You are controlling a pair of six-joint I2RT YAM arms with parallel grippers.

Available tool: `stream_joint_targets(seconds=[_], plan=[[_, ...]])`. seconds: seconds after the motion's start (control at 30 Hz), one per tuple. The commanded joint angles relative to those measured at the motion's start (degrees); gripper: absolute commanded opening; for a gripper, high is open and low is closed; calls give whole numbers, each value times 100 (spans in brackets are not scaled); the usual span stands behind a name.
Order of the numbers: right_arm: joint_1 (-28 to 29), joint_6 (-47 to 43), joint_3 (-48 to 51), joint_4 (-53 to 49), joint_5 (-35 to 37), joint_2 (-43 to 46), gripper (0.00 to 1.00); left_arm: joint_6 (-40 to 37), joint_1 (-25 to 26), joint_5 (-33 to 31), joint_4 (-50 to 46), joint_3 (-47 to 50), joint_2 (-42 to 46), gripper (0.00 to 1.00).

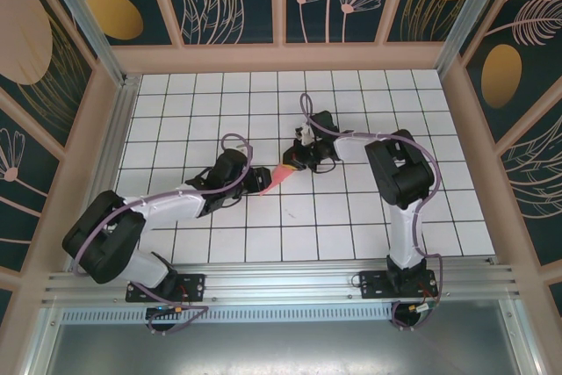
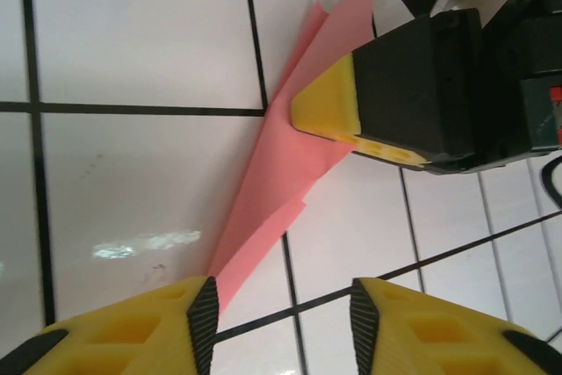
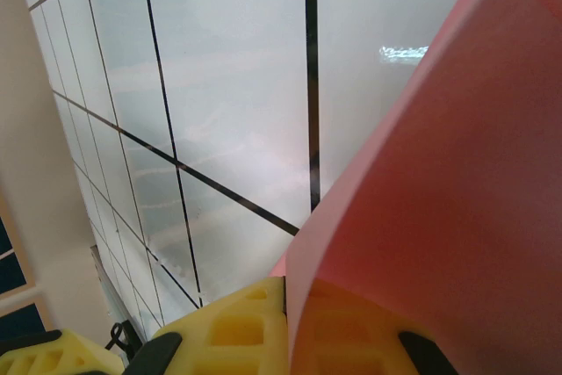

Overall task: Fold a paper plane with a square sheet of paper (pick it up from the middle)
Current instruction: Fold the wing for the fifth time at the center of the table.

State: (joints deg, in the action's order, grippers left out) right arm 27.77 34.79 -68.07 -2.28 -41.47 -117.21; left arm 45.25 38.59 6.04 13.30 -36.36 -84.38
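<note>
The square sheet of paper [image 2: 290, 155] is salmon-pink and folded into a slim pointed dart, like a paper plane [image 1: 283, 175]. It hangs slanted just above the tiles at the table's middle. My right gripper [image 3: 287, 322] is shut on its wide end, and the paper [image 3: 439, 217] curves up over one finger. My left gripper [image 2: 283, 322] is open at the narrow tip, its jaws well apart. The tip ends beside the left finger's pad [image 2: 204, 313]; whether it touches I cannot tell. In the left wrist view the right gripper [image 2: 327, 107] pinches the paper from the right.
The white tiled table [image 1: 351, 234] with black grout lines spreads all around. Both arms meet near its middle, the left gripper [image 1: 262, 180] close to the right gripper [image 1: 299, 162]. Wooden-framed walls [image 1: 281, 57] close in the back and the sides.
</note>
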Motion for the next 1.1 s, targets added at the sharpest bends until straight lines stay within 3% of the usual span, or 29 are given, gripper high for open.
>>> stream_joint_targets(seconds=[0.0,0.13,0.37,0.6,0.93,1.07], plan=[[-43,-328,114,318,-326,69,2,568,-114,486,544,50,-235,39],[-102,-421,176,346,-443,-32,2,725,-190,507,613,-45,-516,34],[-262,-455,363,549,-611,-94,3,633,-211,351,576,-240,-916,40],[-304,-385,408,611,-651,-171,2,606,-209,719,794,-254,-1140,31],[-341,-324,461,718,-698,-224,2,450,-206,947,786,-371,-1349,41],[-360,-289,459,703,-691,-235,2,270,-201,1000,788,-388,-1351,40]])
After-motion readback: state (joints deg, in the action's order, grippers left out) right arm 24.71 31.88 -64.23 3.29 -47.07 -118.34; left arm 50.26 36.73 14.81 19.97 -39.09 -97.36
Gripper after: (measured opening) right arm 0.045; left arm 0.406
